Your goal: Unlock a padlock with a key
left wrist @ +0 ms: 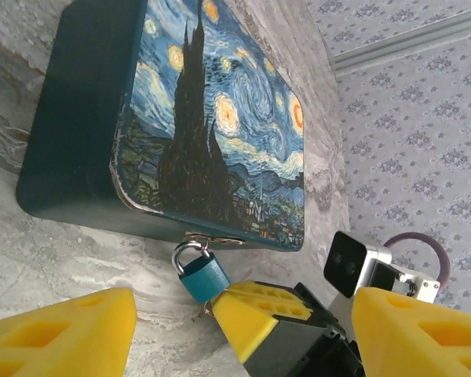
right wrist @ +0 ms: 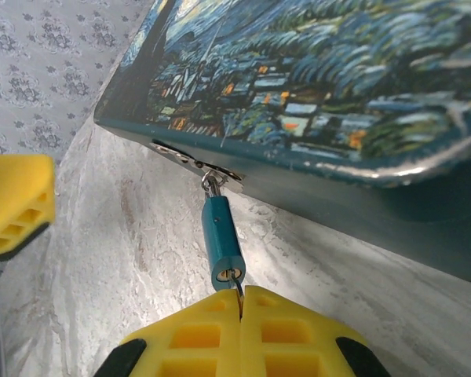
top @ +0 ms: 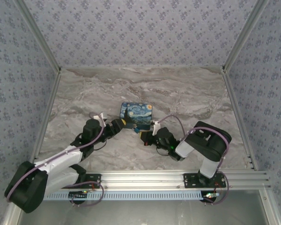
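The tiny teal padlock [left wrist: 202, 275] hangs by its silvery shackle from the hasp on the near edge of the Starry Night box [left wrist: 212, 133]. In the right wrist view the padlock [right wrist: 222, 242] points its keyhole at my right gripper [right wrist: 241, 302]. That gripper is shut on a thin metal key [right wrist: 236, 281], whose tip sits in the keyhole. My left gripper [top: 120, 124] is wide open, with both yellow fingers still short of the lock. It touches neither the lock nor the box.
The box [top: 136, 116] lies mid-table on the marble top [top: 187, 93]. Both arms meet at its near edge, fingers close together. A metal frame and patterned walls enclose the table; its rail [top: 145, 178] runs along the near edge.
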